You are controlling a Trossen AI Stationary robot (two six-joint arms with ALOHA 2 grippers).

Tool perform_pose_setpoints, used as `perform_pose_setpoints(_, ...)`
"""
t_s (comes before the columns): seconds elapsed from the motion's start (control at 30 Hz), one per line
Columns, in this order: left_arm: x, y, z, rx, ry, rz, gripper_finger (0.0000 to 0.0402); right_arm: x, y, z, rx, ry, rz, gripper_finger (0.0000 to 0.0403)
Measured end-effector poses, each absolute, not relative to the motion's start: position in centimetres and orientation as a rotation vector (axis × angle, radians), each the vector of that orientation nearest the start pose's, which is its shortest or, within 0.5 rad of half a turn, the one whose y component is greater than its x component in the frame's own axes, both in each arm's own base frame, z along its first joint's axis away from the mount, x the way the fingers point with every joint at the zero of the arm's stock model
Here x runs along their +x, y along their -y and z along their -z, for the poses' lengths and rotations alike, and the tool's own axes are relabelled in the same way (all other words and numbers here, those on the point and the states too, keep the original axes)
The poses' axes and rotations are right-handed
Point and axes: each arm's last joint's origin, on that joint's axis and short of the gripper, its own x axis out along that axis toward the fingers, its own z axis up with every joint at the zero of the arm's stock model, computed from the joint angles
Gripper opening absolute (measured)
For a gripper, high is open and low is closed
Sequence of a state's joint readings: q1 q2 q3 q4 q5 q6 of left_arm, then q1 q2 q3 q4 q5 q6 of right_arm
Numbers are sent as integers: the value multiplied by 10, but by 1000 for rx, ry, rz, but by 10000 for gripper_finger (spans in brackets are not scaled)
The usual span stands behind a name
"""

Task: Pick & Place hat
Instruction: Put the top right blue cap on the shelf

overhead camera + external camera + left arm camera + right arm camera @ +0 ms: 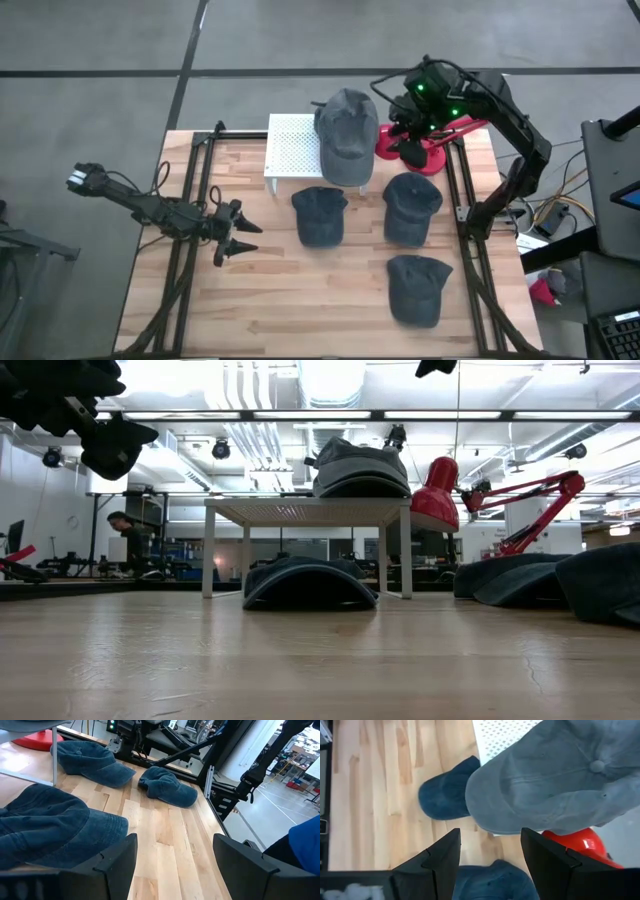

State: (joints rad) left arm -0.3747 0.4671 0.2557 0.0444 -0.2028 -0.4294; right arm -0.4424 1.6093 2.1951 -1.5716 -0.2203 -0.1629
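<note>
One grey hat (346,135) sits on the white rack (290,150) upper centre, three blue hats left, both grippers open and empty

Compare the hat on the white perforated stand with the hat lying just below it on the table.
The grey hat sits raised on the white stand; the dark blue hat lies on the wooden table. The grey hat is lighter and looks larger from above; the dark blue hat is darker and smaller-looking. The grey hat overhangs the stand's edge; the dark blue hat rests fully on the wood. Both are soft brimmed caps.
</note>
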Motion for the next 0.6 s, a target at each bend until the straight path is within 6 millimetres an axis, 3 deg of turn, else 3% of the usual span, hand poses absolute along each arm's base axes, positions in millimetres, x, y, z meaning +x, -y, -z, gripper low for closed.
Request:
perform_pose_setpoints(0.3, 124, 43, -213, -356, -194, 136, 262, 229, 79, -462, 246, -992, 98, 205)
perform_pose_setpoints(0.6, 124, 43, -214, -302, -189, 141, 262, 215, 47, -418, 402, -1177, 106, 205)
